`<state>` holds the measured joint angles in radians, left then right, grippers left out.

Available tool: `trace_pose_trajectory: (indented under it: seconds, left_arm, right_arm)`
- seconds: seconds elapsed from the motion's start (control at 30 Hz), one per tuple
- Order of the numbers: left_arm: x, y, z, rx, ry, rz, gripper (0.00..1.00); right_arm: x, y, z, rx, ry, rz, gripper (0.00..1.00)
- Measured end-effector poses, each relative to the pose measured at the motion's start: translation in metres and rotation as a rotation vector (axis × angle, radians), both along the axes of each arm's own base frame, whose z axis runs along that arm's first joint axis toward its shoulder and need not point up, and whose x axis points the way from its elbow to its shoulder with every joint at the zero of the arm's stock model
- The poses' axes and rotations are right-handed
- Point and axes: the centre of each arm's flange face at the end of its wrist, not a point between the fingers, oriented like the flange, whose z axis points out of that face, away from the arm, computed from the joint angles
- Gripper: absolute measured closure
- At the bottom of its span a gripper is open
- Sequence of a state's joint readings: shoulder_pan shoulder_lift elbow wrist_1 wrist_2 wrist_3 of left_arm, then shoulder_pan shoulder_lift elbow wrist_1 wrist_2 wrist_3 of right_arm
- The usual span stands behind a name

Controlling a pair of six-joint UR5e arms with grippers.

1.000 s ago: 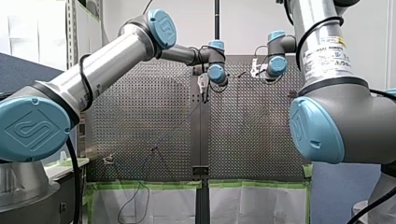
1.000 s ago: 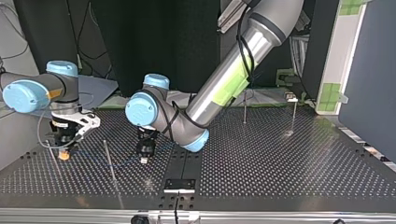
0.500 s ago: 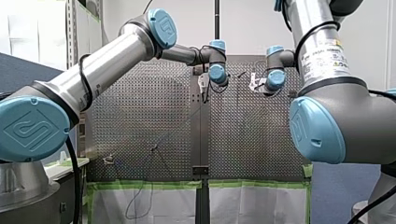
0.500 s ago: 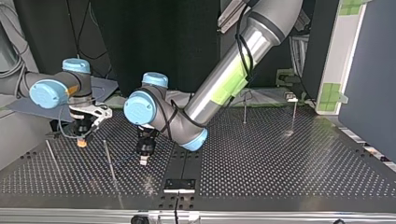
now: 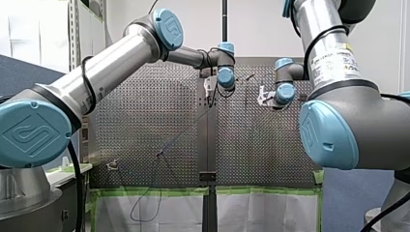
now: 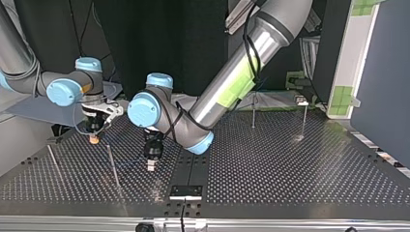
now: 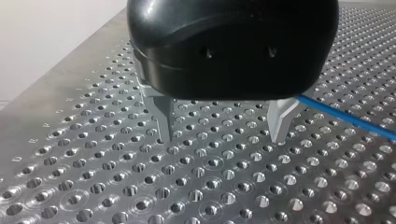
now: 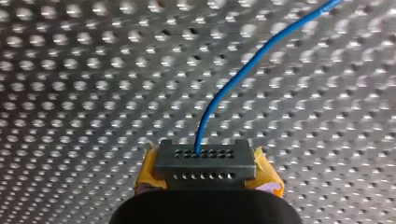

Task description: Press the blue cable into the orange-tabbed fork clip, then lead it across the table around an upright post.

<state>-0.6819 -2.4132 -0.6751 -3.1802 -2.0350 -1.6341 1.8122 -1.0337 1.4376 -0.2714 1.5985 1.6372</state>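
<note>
Blue cable (image 8: 243, 74): one end is clamped in my right gripper (image 8: 204, 155). Its length runs straight ahead from the pads, then bends sideways and away over the perforated tabletop (image 8: 84, 93).
Cable by the left arm: a straight stretch slants past the outer side of one metal finger, outside the gap.
Right gripper: closed on the cable, yellow pads either side.
Left gripper (image 7: 220, 140): black, fingers wide apart, gripping nothing, tips down at the tabletop.
Upright post (image 6: 112, 165): thin, standing between the two grippers in the top view.
</note>
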Motion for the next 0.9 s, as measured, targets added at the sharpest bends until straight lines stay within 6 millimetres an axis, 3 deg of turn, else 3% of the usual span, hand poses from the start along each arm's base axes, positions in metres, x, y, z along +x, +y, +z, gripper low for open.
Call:
trace_pose_trajectory:
  seconds: [0.4, 0.9]
  left_arm:
    - [0.000, 0.001, -0.001, -0.006, 0.002, 0.008, 0.02]
    - [-0.001, 0.000, -0.001, -0.006, 0.004, 0.011, 0.02]
  right_arm:
    - [0.004, -0.003, -0.037, 0.015, 0.030, 0.010, 1.00]
    - [-0.008, 0.006, -0.078, 0.032, 0.034, -0.008, 1.00]
